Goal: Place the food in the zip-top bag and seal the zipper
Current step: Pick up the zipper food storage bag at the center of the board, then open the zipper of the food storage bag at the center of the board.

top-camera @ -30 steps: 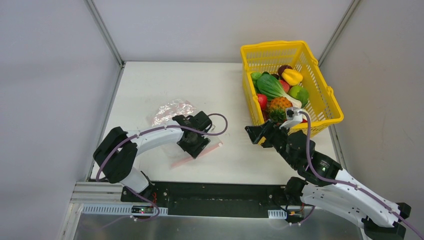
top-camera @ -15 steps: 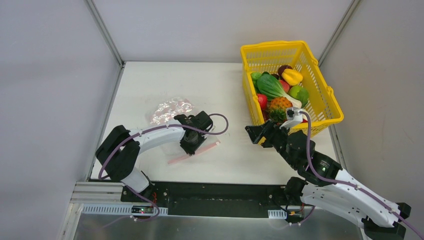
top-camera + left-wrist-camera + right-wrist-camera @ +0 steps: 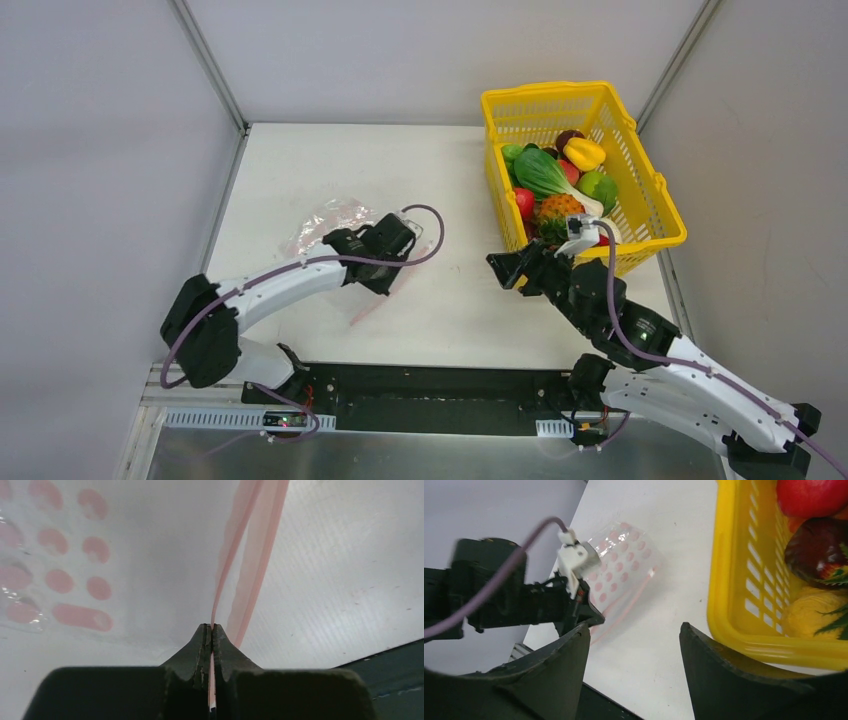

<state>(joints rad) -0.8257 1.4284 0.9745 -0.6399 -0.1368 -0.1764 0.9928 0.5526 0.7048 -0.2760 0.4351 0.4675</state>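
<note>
The zip-top bag (image 3: 322, 221), clear with pink dots, lies left of the table's centre. My left gripper (image 3: 385, 272) is shut on the zipper (image 3: 248, 555), with one layer of the pink strip pinched between the closed jaws (image 3: 211, 626) and the other layer hanging apart beside it. The strip's free end trails toward the near edge (image 3: 365, 312). The food (image 3: 553, 180) is piled in the yellow basket (image 3: 655, 215): green, yellow, red, orange and dark purple pieces. My right gripper (image 3: 505, 268) hovers open and empty between bag and basket (image 3: 634, 630).
The basket (image 3: 734, 580) stands at the table's back right, its near wall close to my right fingers (image 3: 704, 655). The table's dark front edge (image 3: 440, 385) runs just below both arms. Grey walls enclose the table on three sides.
My left gripper has closed on the zipper strip and shifted back, dragging the strip with it. The right arm has barely moved.
</note>
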